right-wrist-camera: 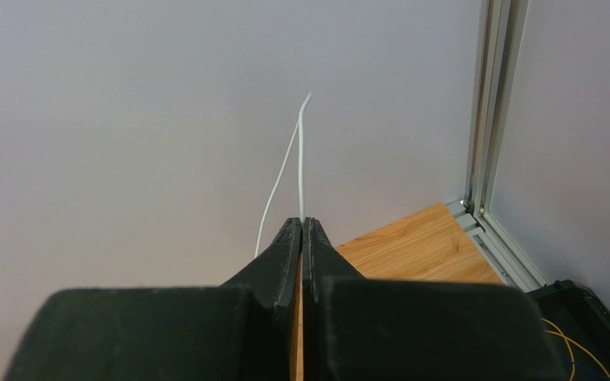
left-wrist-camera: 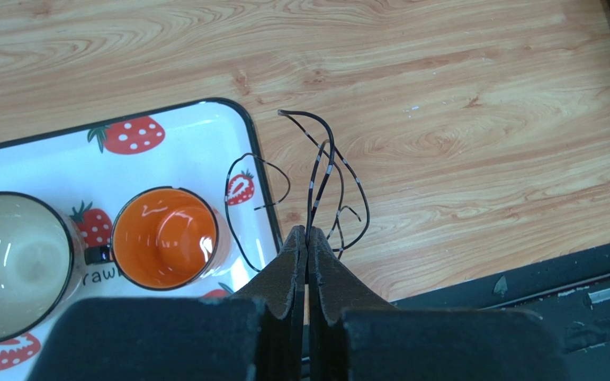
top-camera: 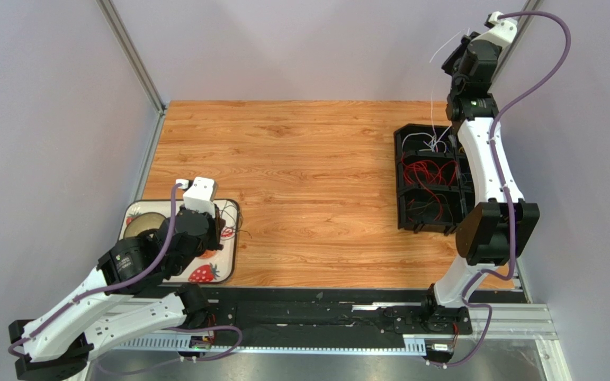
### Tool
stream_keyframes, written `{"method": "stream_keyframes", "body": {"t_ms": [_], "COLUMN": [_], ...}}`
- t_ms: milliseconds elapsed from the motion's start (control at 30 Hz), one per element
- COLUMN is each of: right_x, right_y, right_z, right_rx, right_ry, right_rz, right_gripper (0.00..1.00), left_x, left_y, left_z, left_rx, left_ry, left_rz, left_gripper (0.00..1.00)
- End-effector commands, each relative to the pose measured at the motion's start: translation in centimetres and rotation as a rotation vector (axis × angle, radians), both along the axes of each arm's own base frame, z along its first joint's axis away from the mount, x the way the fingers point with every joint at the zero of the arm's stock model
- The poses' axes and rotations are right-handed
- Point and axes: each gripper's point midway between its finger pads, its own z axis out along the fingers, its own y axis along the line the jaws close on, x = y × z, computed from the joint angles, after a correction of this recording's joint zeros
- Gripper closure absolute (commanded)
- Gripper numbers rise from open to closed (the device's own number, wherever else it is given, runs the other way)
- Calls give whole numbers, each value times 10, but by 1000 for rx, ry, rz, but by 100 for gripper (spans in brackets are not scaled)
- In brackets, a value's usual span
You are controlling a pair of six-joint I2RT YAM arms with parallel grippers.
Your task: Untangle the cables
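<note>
Right gripper point(right-wrist-camera: 301, 226) pinches a white cable point(right-wrist-camera: 301, 159) raised at upper right; left gripper point(left-wrist-camera: 306, 238) clamps dark cables point(left-wrist-camera: 313, 186) beside the tray point(left-wrist-camera: 173, 135). Either thin strand could slip, or snag the cup point(left-wrist-camera: 165, 238)

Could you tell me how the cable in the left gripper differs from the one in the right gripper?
The dark cable in the left gripper curls in loops over the table; the white cable in the right gripper rises nearly straight before the wall. Both are pinched in shut jaws.

Tray point(left-wrist-camera: 174, 151): partial print "raw", rest hidden.
</note>
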Motion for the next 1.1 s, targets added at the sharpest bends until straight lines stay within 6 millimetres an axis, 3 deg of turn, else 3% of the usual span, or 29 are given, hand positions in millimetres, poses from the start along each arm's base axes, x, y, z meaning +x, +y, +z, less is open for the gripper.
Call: {"method": "stream_keyframes", "body": {"t_ms": [0, 167, 333, 400, 433, 633, 1067], "right_x": [10, 15, 19, 18, 17, 14, -9], "right_y": [-3, -7, -13, -19, -19, -22, -27], "right_z": [-1, -28, -70, -75, -90, -111, -185], "right_rx": [14, 24, 80, 96, 107, 109, 137], "right_ry": [-48, -25, 7, 1, 20, 38, 168], "right_rz": [-10, -27, -16, -19, -17, -8, -40], "right_gripper": [100, 100, 100, 100, 100, 100, 100], "left_x": [2, 2, 2, 2, 2, 2, 2], "left_y": [2, 2, 3, 2, 3, 2, 3], "left_z": [2, 2, 2, 1, 2, 2, 2], "left_rx": [-1, 2, 3, 4, 3, 2, -1], "left_ry": [-6, -5, -7, -5, -7, -5, -6], "left_rz": [21, 23, 25, 24, 25, 23, 21], "left_gripper": [100, 100, 100, 100, 100, 100, 100]}}
